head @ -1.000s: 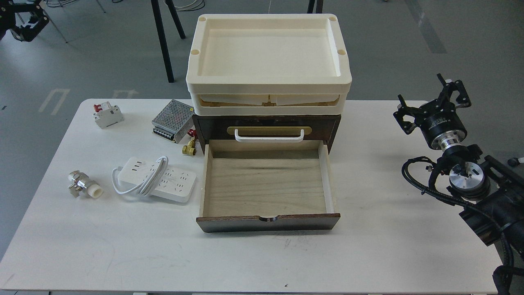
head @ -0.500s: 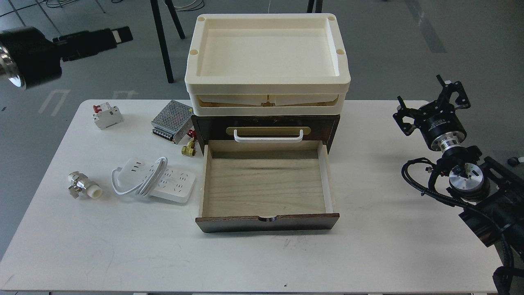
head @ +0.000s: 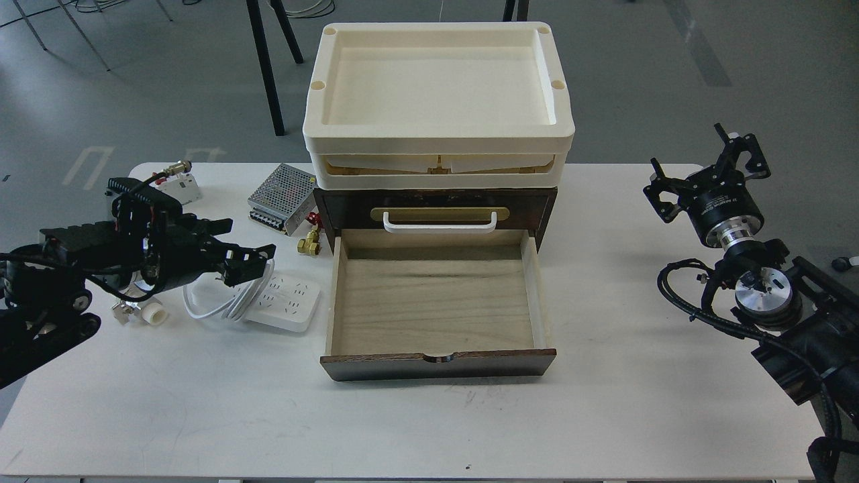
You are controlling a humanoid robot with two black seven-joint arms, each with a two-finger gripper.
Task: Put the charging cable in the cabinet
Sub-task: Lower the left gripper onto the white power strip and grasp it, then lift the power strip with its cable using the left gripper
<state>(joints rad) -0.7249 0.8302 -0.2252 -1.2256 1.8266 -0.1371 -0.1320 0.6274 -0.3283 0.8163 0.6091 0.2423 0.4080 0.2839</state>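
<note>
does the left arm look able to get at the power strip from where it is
Probably yes: the left gripper hangs over the power strip's left end, nothing lies between them, and the open drawer sits clear beside it.

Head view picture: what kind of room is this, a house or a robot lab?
Probably a robot lab or workshop: a bare grey floor, a plain white table, and electrical parts like the metal power-supply box.

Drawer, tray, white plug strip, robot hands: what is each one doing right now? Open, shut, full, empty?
Drawer: pulled open, empty.
Upper drawer with white handle: shut.
Top cream tray: empty.
Charging cable: flat on the table, cord looped around it, outside the drawer.
Left hand: over the charging cable's left end, open.
Right hand: off to the right, open, holding nothing.
</note>
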